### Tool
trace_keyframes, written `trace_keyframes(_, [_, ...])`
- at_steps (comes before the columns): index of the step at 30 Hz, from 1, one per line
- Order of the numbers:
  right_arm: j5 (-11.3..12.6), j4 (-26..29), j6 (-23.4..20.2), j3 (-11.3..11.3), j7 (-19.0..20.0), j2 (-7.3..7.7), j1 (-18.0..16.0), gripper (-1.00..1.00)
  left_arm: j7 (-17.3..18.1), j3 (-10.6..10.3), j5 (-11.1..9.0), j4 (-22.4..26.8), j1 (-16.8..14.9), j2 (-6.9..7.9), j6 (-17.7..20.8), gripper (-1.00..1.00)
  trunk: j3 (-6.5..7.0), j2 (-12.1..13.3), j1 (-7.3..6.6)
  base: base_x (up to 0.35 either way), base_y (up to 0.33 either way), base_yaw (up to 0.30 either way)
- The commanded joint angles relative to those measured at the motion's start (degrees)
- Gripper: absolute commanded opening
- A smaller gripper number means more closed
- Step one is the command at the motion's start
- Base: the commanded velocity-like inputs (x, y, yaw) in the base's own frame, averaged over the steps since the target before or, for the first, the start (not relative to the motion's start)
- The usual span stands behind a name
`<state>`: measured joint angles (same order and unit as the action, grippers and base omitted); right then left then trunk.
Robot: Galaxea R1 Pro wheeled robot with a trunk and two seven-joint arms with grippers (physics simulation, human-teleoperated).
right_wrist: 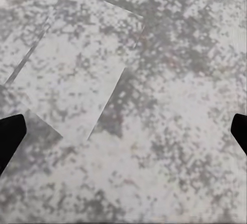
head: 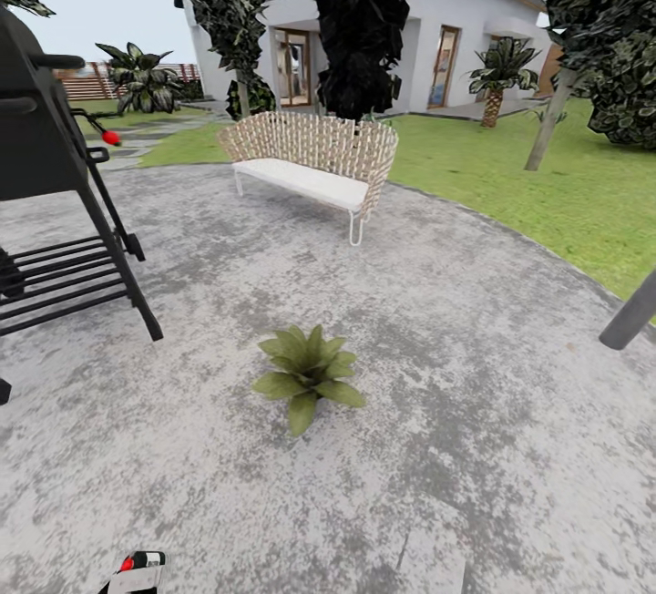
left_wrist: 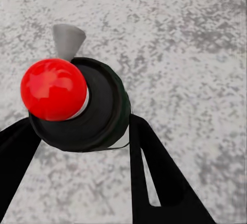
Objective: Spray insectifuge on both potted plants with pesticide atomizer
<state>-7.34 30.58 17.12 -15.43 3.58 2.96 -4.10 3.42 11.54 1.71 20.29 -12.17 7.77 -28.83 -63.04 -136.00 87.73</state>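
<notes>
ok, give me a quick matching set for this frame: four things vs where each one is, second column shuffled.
Things:
1. pesticide atomizer
2. potted plant
3. wicker bench
4. black grill cart

Places:
A. far edge of the stone patio, in front of the house
B. middle of the patio, alone on the stone
C. between the left end effector's fingers
D. left side of the head view

Pairs: 1-C, 2-B, 3-A, 4-D

Atomizer (head: 137, 567): cut off by head view's bottom edge; label unreadable. Grill (head: 55, 175) beside it cropped at left edge. Plant (head: 308, 373): pot hidden under leaves.
</notes>
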Motion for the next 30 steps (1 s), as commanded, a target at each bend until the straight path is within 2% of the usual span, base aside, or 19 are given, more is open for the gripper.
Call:
trace_keyframes(1, [-0.6, 0.0, 0.2, -0.5, 0.4, -0.05, 0.0, 1.00, 0.4, 0.4, 0.2, -0.1, 0.0, -0.04, -0.2, -1.00, -0.04, 0.0, -0.01, 0.000, 0.307, -0.001])
trace_keyframes(16, [-0.6, 0.0, 0.2, -0.5, 0.4, -0.06, 0.0, 1.00, 0.4, 0.4, 0.2, -0.1, 0.0, -0.04, -0.2, -1.00, -0.04, 0.0, -0.01, 0.000, 0.307, -0.009])
trace_keyframes(22, [-0.6, 0.0, 0.2, -0.5, 0.5, -0.06, 0.0, 1.00, 0.4, 0.4, 0.1, -0.1, 0.0, -0.04, -0.2, -1.00, 0.07, 0.0, -0.01, 0.054, 0.306, -0.218])
trace_keyframes(30, [-0.6, 0.0, 0.2, -0.5, 0.5, -0.06, 0.0, 1.00, 0.4, 0.4, 0.2, 0.0, 0.0, -0.04, -0.2, -1.00, 0.26, 0.0, -0.01, 0.236, 0.254, -0.257])
